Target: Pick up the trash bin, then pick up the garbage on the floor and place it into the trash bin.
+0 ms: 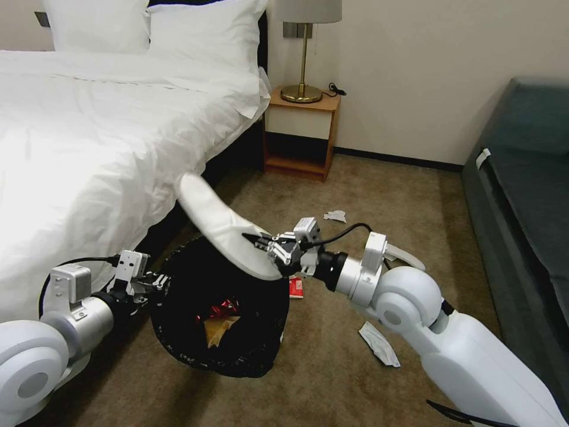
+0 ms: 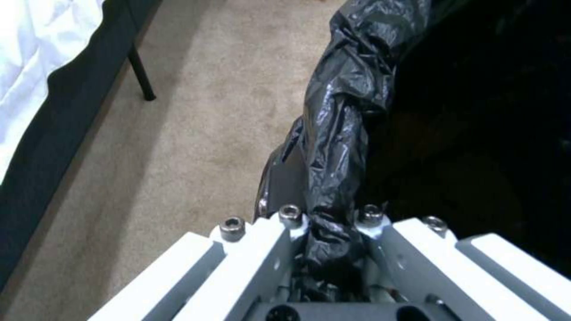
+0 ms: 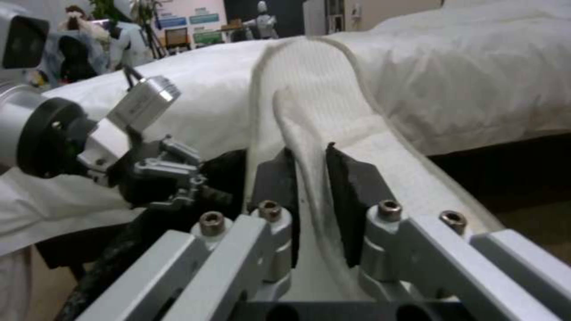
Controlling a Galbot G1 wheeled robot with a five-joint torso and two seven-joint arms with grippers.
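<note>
From the head camera I see the trash bin (image 1: 222, 308) held off the carpet just beside the bed (image 1: 89, 148), its black-lined mouth tipped toward me; my left gripper (image 1: 155, 283) is clenched on the rim on the bed side. My right gripper (image 1: 261, 242) is pinched on a white slipper (image 1: 222, 222) that slants over the bin's far rim, heel rising toward the bed edge. Inside the bin lie a red wrapper (image 1: 222, 307) and a tan paper bag (image 1: 218, 329). Away from the bed the carpet is open as far as the sofa (image 1: 521, 196), with litter loose on it: a red packet (image 1: 296, 287) just beside the bin, a white wrapper (image 1: 379, 344) near my right elbow, and a crumpled tissue (image 1: 335, 216) toward the nightstand (image 1: 302, 133). From the left wrist, the fingers (image 2: 291, 223) close on a bunched fold of the bin's black bag (image 2: 345, 111), bare carpet running between it and the bed frame. From the right wrist, the dark pads (image 3: 351, 178) squeeze the slipper's upper strap (image 3: 303, 147), the sole stretching toward the bed, and the left gripper (image 3: 172, 178) sits on the bin rim nearby.
</note>
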